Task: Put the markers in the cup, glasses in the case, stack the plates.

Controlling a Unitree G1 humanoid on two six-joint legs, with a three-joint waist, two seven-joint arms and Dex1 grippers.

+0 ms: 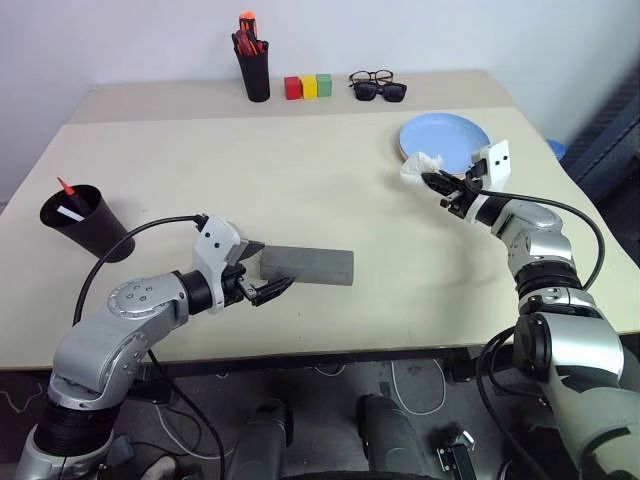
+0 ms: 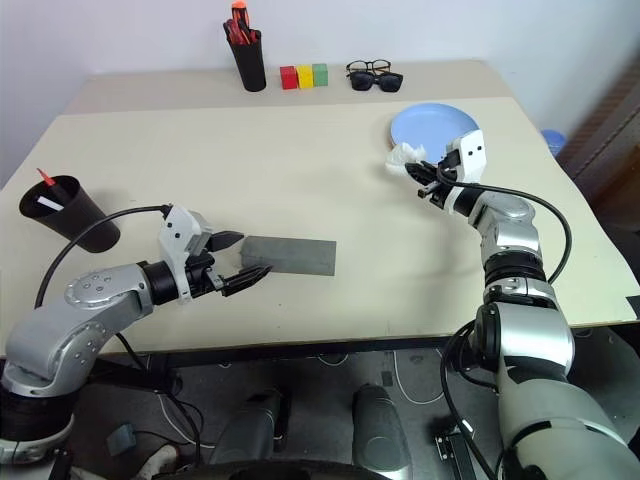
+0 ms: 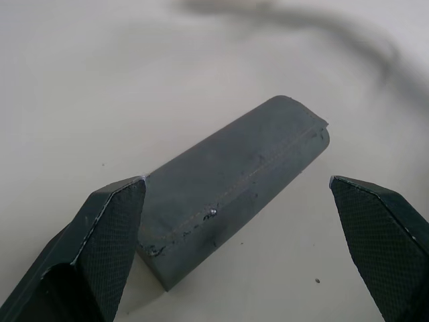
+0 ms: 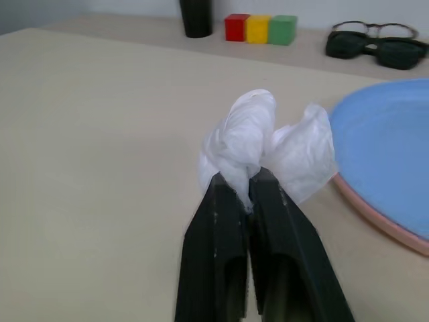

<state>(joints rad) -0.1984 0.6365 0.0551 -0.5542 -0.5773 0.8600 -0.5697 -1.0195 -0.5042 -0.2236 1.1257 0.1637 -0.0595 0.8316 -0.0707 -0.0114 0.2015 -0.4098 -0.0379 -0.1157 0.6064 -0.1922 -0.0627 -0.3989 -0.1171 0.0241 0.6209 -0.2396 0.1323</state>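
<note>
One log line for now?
left claw: open at case | right claw: pinching tissue | plates: stacked

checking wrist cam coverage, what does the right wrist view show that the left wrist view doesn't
Right wrist view alone: the right pincer pinching a crumpled white tissue, the blue plate resting on the pink plate, the red, yellow and green blocks, and two pairs of glasses at the far edge.

Left wrist view alone: the open left pincer straddling the closed grey case.

Both share the beige table.
</note>
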